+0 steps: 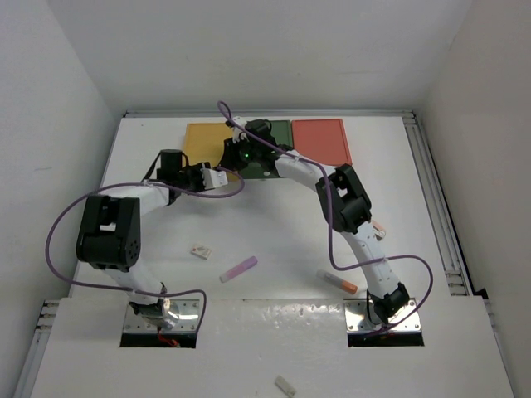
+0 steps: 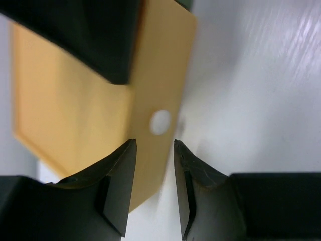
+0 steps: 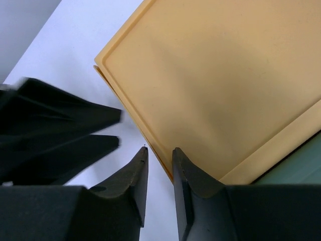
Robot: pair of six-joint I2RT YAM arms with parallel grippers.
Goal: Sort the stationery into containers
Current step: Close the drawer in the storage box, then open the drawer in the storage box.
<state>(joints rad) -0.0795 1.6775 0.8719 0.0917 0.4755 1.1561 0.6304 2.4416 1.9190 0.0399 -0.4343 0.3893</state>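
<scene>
Along the far edge of the table [image 1: 274, 224], three flat drawer boxes side by side: mustard yellow box [image 1: 203, 141] at the left, dark green box [image 1: 284, 131] in the middle and largely hidden under the right arm, salmon red box [image 1: 322, 141] at the right. Both arms reaching in to the near right corner of the yellow box. Low at that corner, left gripper [image 2: 154, 150] with jaws clearly apart and clamped on nothing, the box's small white knob [image 2: 160, 122] just beyond the gap between the fingertips. Just beside it, over the box's edge, right gripper [image 3: 159, 156] with jaws parted by a narrow gap, likewise gripping nothing. In the right wrist view, the left gripper's dark, blurred fingers close on one side and a strip of the green box on the other. Stationery loose on the open table, well apart from the boxes: white-pink eraser [image 1: 200, 251] toward the near left, lilac stick [image 1: 238, 269] just to its right, clear orange-tipped tube [image 1: 338, 282] close to the near edge beside the right arm, and a second small white-pink piece [image 1: 377, 225] against the right forearm, too small to name with certainty. On the ledge between the arm bases, a plain whitish stub [image 1: 284, 385].
</scene>
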